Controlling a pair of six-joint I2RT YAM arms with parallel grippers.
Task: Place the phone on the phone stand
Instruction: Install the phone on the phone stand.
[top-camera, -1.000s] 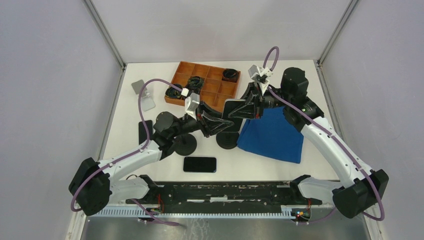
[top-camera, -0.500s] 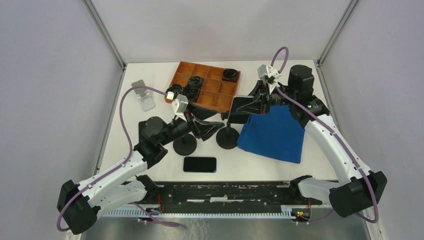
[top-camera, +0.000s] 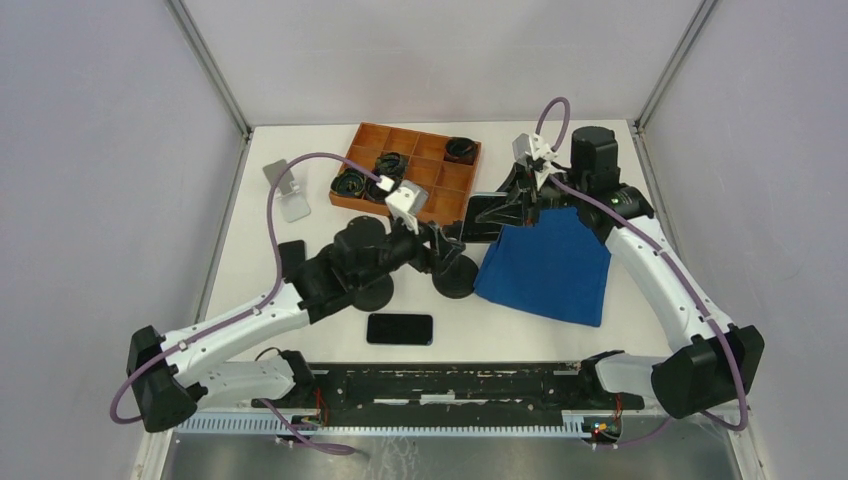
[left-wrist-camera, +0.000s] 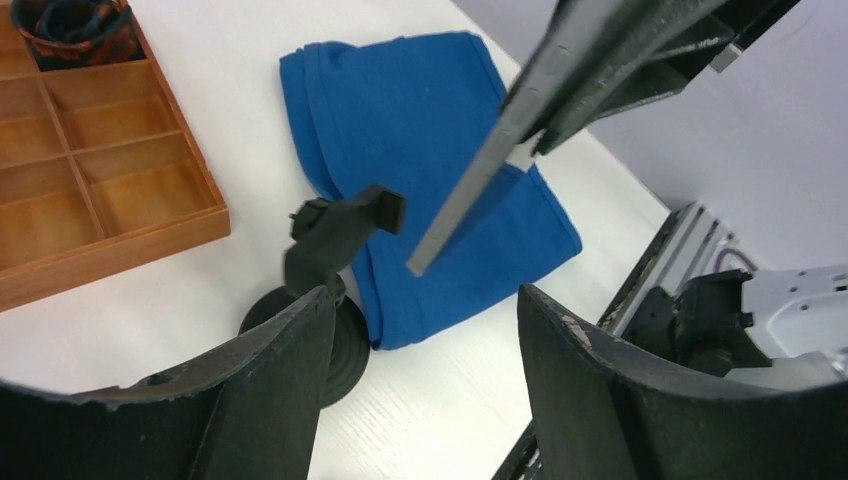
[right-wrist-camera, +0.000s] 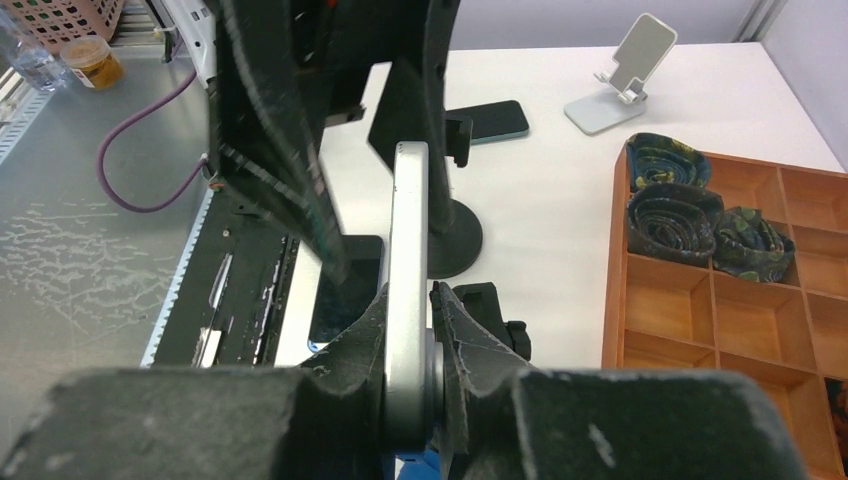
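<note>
My right gripper (top-camera: 497, 211) is shut on a dark phone (top-camera: 482, 215) and holds it on edge in the air above the blue cloth's left edge. The right wrist view shows the phone's grey edge (right-wrist-camera: 408, 240) between the right gripper's pads (right-wrist-camera: 422, 335). A black phone stand (top-camera: 455, 274) with a round base stands just below it; its clamp head (left-wrist-camera: 335, 228) shows in the left wrist view, with the held phone (left-wrist-camera: 497, 155) above it. My left gripper (top-camera: 441, 247) is open and empty beside that stand, its fingers (left-wrist-camera: 268, 395) well above the base.
A second black stand (top-camera: 370, 290) is left of the first. Another phone (top-camera: 400, 328) lies near the front edge, a third (top-camera: 289, 258) at the left. A white stand (top-camera: 289, 196), a wooden tray (top-camera: 440, 190) of rolled ties and a blue cloth (top-camera: 548, 268) are around.
My left arm swung back left, then forward and right, so its open gripper is now next to the right black stand. My right gripper shifted slightly right with the phone.
</note>
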